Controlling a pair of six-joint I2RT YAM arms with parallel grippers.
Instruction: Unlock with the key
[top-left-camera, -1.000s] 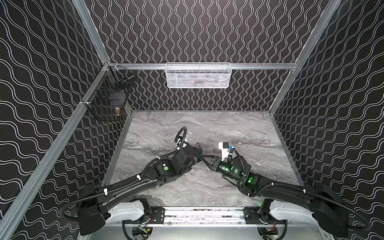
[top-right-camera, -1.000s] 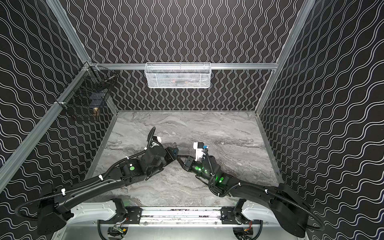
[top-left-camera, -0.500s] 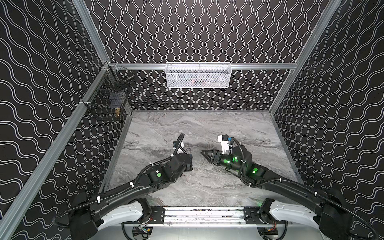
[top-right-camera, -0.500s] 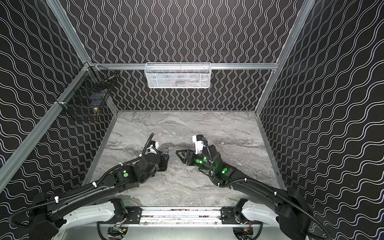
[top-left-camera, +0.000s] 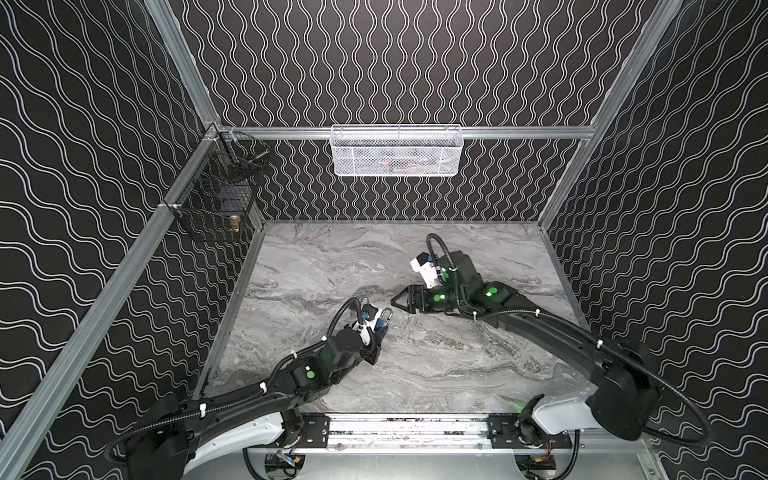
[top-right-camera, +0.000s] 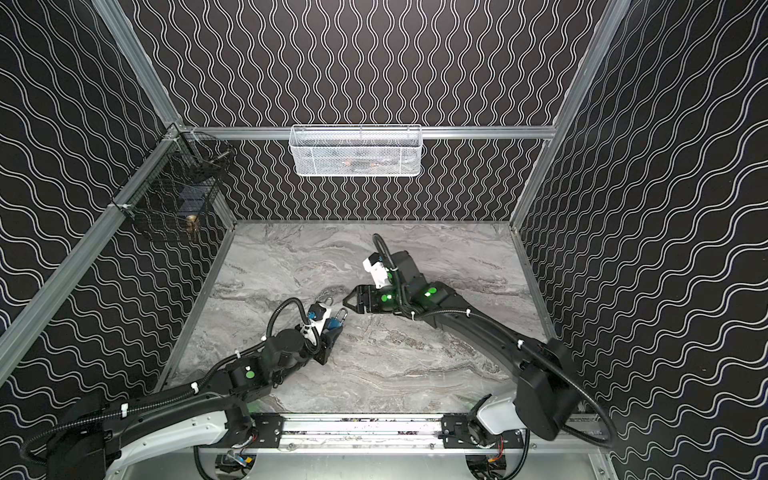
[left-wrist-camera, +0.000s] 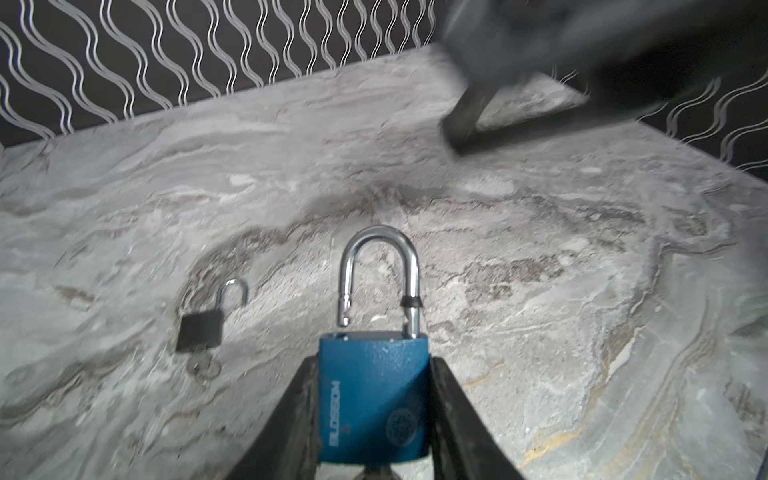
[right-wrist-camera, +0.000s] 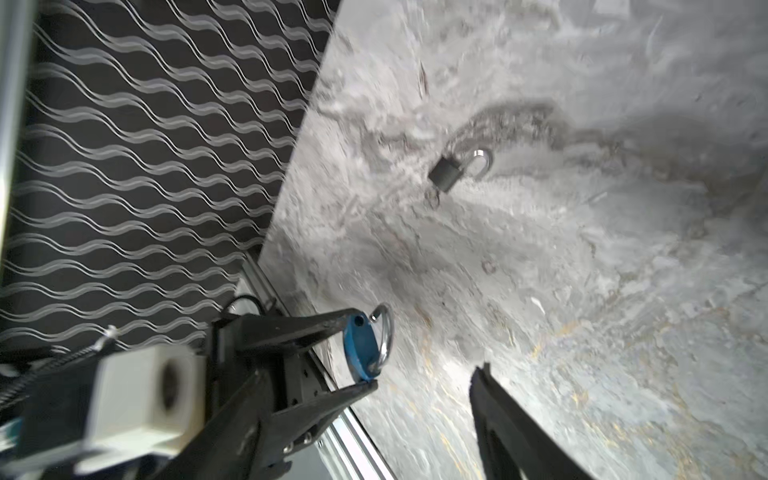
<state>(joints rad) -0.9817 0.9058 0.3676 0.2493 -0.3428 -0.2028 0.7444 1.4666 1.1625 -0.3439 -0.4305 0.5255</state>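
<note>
My left gripper (left-wrist-camera: 373, 361) is shut on a blue padlock (left-wrist-camera: 374, 399), gripping the body by its narrow sides. The padlock's silver shackle (left-wrist-camera: 376, 266) stands raised, with one leg out of the body. The key (left-wrist-camera: 377, 473) barely shows under the lock body, cut off by the frame edge. In both top views the blue padlock (top-left-camera: 380, 324) (top-right-camera: 332, 325) hangs left of centre, low over the marble table (top-left-camera: 436, 365). My right gripper (top-left-camera: 398, 302) (top-right-camera: 351, 302) is open and empty, a short way right of the lock. Both of its fingers (right-wrist-camera: 503, 419) show in the right wrist view.
A small black padlock (left-wrist-camera: 198, 329) (right-wrist-camera: 445, 172) with an open shackle lies on the table just beyond the blue one. A white mesh basket (top-left-camera: 397, 151) hangs on the back wall. A black wire basket (top-left-camera: 216, 195) hangs on the left wall.
My right gripper has opened. The left arm has pulled the padlock slightly left and nearer.
</note>
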